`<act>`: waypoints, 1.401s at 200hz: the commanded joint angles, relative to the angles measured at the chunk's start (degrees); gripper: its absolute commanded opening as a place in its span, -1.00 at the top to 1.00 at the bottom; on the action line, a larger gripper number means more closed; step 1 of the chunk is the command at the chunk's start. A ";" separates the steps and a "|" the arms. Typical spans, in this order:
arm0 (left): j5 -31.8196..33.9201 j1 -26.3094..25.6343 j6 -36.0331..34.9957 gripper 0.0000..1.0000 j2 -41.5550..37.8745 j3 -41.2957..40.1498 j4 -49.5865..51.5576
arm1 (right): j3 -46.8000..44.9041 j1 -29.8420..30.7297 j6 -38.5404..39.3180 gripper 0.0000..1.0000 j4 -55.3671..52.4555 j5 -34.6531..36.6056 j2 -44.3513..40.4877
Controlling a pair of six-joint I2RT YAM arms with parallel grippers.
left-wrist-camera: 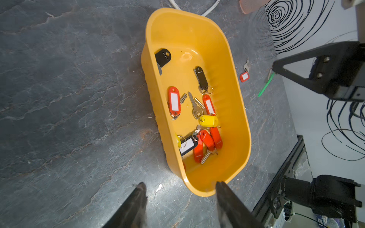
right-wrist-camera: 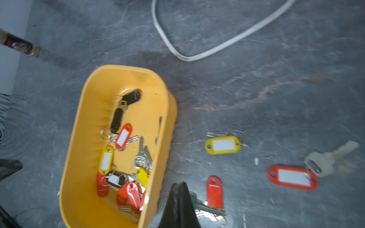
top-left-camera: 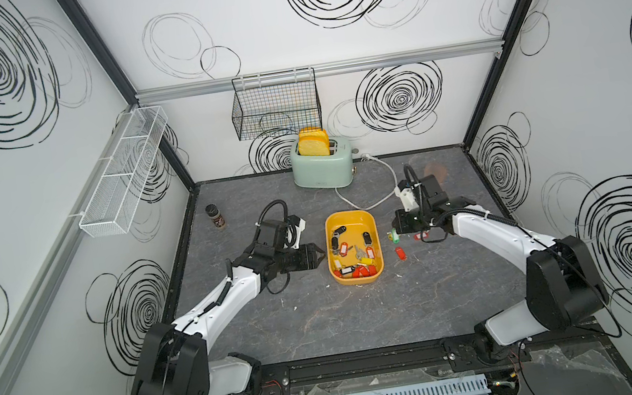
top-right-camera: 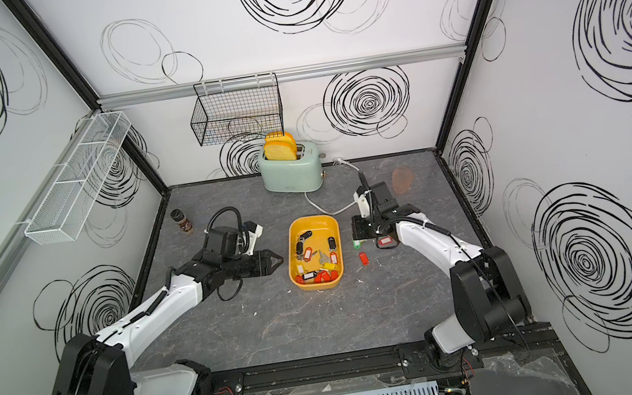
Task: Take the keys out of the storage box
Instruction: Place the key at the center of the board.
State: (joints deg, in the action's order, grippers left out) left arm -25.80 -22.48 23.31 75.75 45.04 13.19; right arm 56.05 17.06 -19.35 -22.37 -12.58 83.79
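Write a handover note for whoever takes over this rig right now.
Left gripper: open, empty, beside the box.
Right gripper: shut, holding the green key, over the table.
Done: three keys lie out on the table, right of the box: yellow key, red key, another red key.
Left: about ten keys in the box.

legible text: none | keys (left-wrist-camera: 173, 100) tags: blank | toaster (top-left-camera: 321, 166) front mark: too small to read
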 commanded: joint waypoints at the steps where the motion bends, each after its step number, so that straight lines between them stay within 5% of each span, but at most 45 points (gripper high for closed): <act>1: 0.01 -0.54 -0.88 -0.21 0.75 2.02 -1.59 | -2.87 -4.35 -2.47 1.00 -3.19 4.48 -1.75; 41: 0.14 -1.02 -1.05 -0.21 1.12 2.34 -1.58 | -6.73 -9.86 -2.72 1.00 -4.09 7.19 -1.20; 132: 1.04 -1.16 -0.90 -0.21 0.37 1.63 -1.20 | -8.29 -10.55 -1.94 1.00 -1.62 6.25 5.39; 193: 1.46 -1.31 -0.90 -0.20 1.07 2.64 -0.82 | -7.43 -10.40 -1.84 0.49 -2.41 6.26 4.18; 280: 5.30 -5.30 -1.51 -0.08 6.17 9.41 1.87 | -5.33 -4.93 0.83 0.48 -2.03 -0.48 -4.80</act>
State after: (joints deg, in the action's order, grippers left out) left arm -22.81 -26.33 22.50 79.96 51.44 13.87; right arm 48.86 9.34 -20.27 -24.77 -9.41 82.39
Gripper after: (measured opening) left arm 0.544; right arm 0.260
